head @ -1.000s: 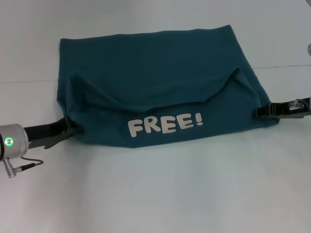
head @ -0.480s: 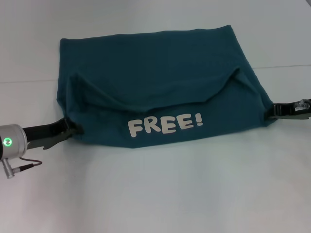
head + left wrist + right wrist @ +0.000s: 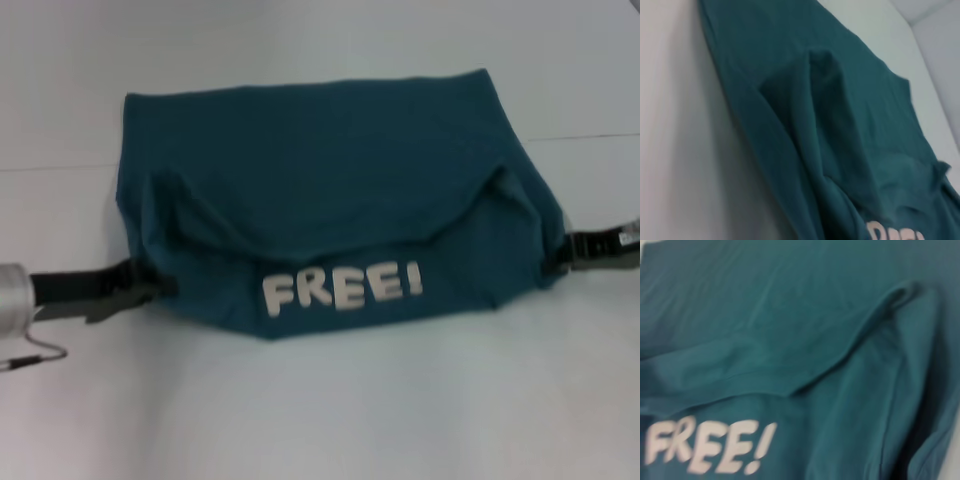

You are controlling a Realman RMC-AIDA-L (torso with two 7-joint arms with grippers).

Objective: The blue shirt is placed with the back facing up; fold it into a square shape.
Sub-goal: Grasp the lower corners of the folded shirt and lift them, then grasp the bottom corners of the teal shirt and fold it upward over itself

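The blue shirt [image 3: 330,180] lies on the white table [image 3: 330,410], its near part folded over so that the white "FREE!" lettering [image 3: 340,288] faces up. My left gripper [image 3: 158,287] is shut on the fold's near left corner. My right gripper [image 3: 562,252] is shut on the near right corner. Both corners are raised slightly, with creases running from them. The left wrist view shows bunched teal cloth [image 3: 840,125]. The right wrist view shows the fold edge [image 3: 790,315] and the lettering [image 3: 705,445].
The white table stretches on all sides of the shirt. A faint seam line [image 3: 600,136] crosses it behind the shirt. A cable [image 3: 40,355] hangs from my left wrist near the left edge.
Both grippers have moved a little nearer to me, dragging the shirt with them. The right gripper has also moved to the right.
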